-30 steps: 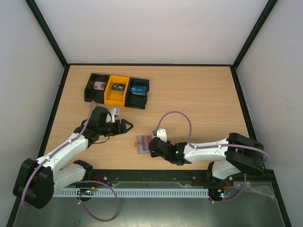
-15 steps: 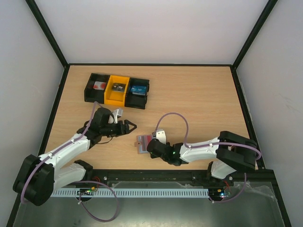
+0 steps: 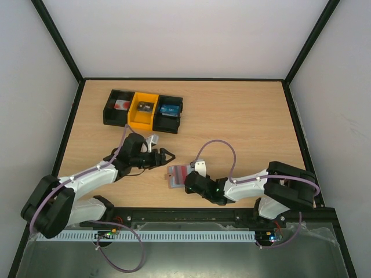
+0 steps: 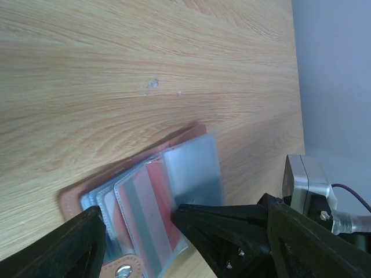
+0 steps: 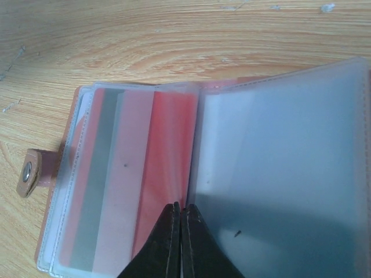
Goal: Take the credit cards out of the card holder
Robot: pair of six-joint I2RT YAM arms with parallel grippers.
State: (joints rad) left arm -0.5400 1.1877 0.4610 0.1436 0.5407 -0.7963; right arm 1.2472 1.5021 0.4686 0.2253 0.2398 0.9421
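Note:
The card holder (image 3: 175, 174) lies open on the table, with clear sleeves and a brown rim. A pinkish-red credit card (image 5: 165, 174) with a grey stripe sits in the left sleeve; the right sleeve looks blue-grey. My right gripper (image 5: 181, 209) is shut, its tips pressing on the fold between the sleeves; it reaches the holder from the right in the top view (image 3: 188, 182). My left gripper (image 3: 168, 155) is open just above and left of the holder. In the left wrist view the holder (image 4: 191, 168) and card (image 4: 157, 194) lie between its spread fingertips (image 4: 134, 214).
A row of black and yellow bins (image 3: 143, 110) with small items stands at the back left. The brown snap tab (image 5: 30, 172) sticks out from the holder's left edge. Black frame rails border the wooden table (image 3: 249, 127).
My left gripper has moved slightly right, near the holder, staying open. My right gripper has closed on the holder's fold, shifting slightly.

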